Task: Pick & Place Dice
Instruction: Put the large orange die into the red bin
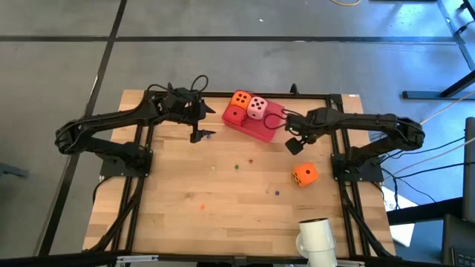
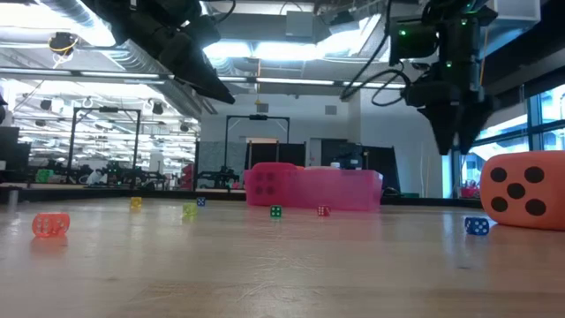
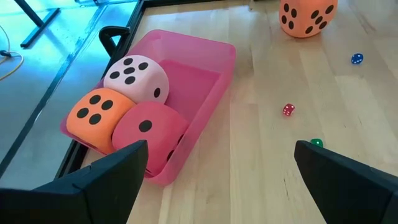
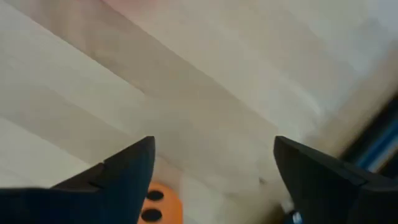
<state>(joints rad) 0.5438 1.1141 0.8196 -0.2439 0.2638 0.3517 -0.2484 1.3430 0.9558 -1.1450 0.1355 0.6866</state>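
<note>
A pink tray (image 1: 261, 130) at the table's far middle holds three dice: orange (image 1: 241, 99), pale pink (image 1: 257, 107) and red (image 1: 235, 115); the left wrist view shows them packed at one end, orange (image 3: 94, 112), pale pink (image 3: 137, 76), red (image 3: 149, 127). A second orange die (image 1: 303, 174) rests on the wood at the right and shows large in the low view (image 2: 525, 190). My right gripper (image 4: 213, 149) hangs open, pointing down, between tray and that die (image 4: 155, 202), above the bare table (image 1: 295, 146). My left gripper (image 3: 217, 155) stands open left of the tray (image 1: 199, 136).
Tiny coloured cubes lie scattered on the wood: red (image 3: 288, 110), blue (image 3: 357, 59), green (image 2: 276, 211), orange (image 2: 50, 224). A white cylinder (image 1: 315, 237) stands at the near right edge. Black frame rails (image 1: 133, 200) run along both sides.
</note>
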